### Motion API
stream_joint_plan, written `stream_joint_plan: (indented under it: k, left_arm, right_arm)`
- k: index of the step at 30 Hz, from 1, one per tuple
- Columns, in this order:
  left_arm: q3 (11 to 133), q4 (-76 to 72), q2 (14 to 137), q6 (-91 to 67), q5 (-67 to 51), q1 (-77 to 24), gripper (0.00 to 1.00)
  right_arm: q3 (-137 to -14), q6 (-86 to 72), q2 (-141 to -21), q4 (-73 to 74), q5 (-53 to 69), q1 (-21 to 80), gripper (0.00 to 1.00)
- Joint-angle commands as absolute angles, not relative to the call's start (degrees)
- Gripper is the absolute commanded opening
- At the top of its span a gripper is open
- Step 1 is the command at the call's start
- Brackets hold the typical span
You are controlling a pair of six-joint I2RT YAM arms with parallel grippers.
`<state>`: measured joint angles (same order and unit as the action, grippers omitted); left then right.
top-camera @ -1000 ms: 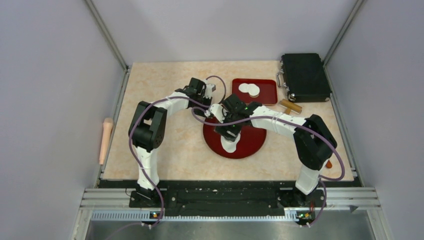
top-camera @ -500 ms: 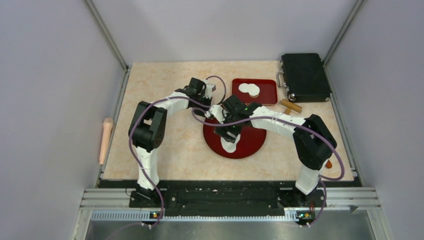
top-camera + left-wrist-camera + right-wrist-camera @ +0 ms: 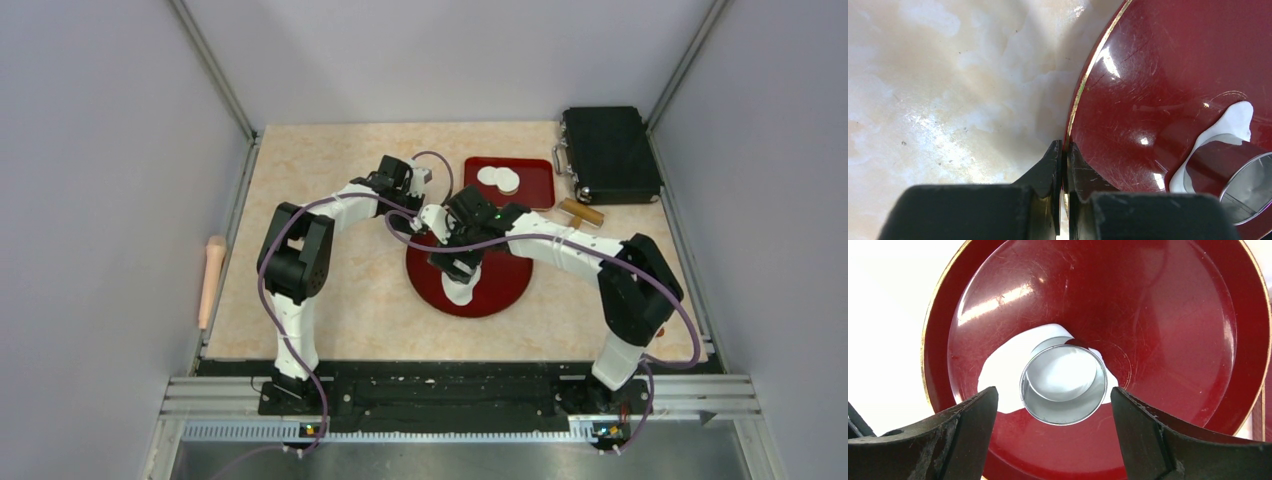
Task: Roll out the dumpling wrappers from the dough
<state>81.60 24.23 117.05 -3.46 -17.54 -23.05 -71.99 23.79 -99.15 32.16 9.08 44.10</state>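
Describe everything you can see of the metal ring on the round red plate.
The metal ring is a short, thin-walled, shiny cylinder that looks like steel. It is open on top, and its wall mirrors the red around it. It stands upright on its lower edge on the flattened white dough, near the middle of the round red plate. Dough shows inside it and spreads raggedly beyond it, mostly to one side. The right hand is open, its fingers either side of the ring and clear of it.

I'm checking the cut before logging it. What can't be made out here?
Right wrist view: the ring's wall hides whether it cuts through the dough.
Top view: the right gripper covers the ring; the overlapping wrappers are too small to count.
Left wrist view: the frame edge cuts off the ring.
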Motion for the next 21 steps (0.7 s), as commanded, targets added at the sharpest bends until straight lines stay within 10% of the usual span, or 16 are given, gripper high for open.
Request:
stream_joint_plan:
  k: [1, 21]
  left_arm:
    - [82.1, 24.3, 118.1, -2.9, -13.7, -23.2, 0.00]
    - [81.8, 24.2, 117.7, -2.8, -13.8, -23.2, 0.00]
  right_arm:
    - [-72.2, 23.7, -96.6, 30.2, 9.5, 44.7, 0.83]
    - [-70.6, 24.2, -100.9, 29.0, 8.6, 44.0, 0.92]
